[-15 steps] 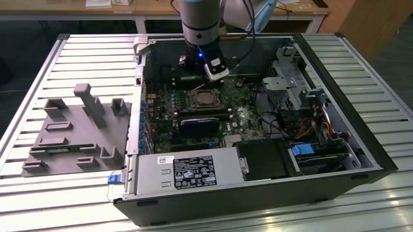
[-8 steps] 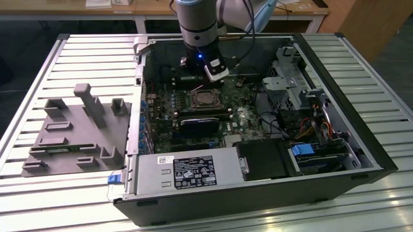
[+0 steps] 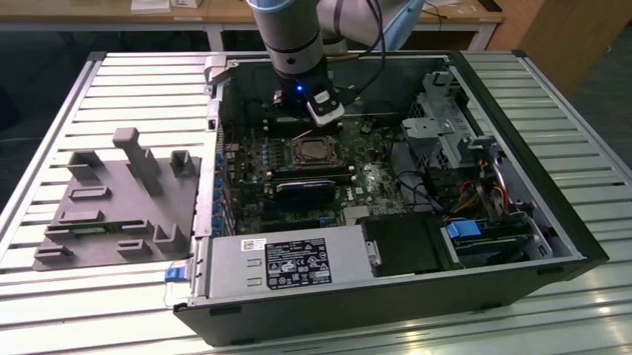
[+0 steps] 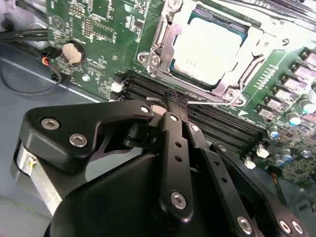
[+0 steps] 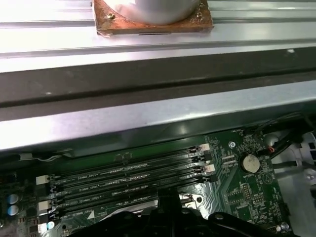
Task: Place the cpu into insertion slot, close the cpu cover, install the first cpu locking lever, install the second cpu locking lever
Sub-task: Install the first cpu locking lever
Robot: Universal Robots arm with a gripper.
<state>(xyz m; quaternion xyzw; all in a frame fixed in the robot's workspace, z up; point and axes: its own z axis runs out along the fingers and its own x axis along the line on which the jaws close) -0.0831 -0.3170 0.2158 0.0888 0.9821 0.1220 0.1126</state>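
The gripper [image 4: 175, 101] hangs inside the open computer case [image 3: 553, 222]. It is low over the long black memory slots [image 4: 222, 123], which lie just beside the insertion slot [image 3: 293, 151]. In the exterior view the gripper is on the far side of that slot. Its two black fingers [image 4: 173, 148] are pressed together at the tips. A thin silver locking lever [image 4: 217, 102] runs through the tips, so they seem to pinch it.

The cpu [image 4: 207, 47] lies flat in the insertion slot with its grey metal top facing up. The cpu cover [image 4: 160, 34] is folded down over it and frames its edges.

A round coin battery [image 4: 71, 52] sits on the green board, well apart from the cpu. On the exterior view's left, a grey plastic holder [image 3: 109, 200] rests on the slatted table [image 3: 59, 96] beside the case.
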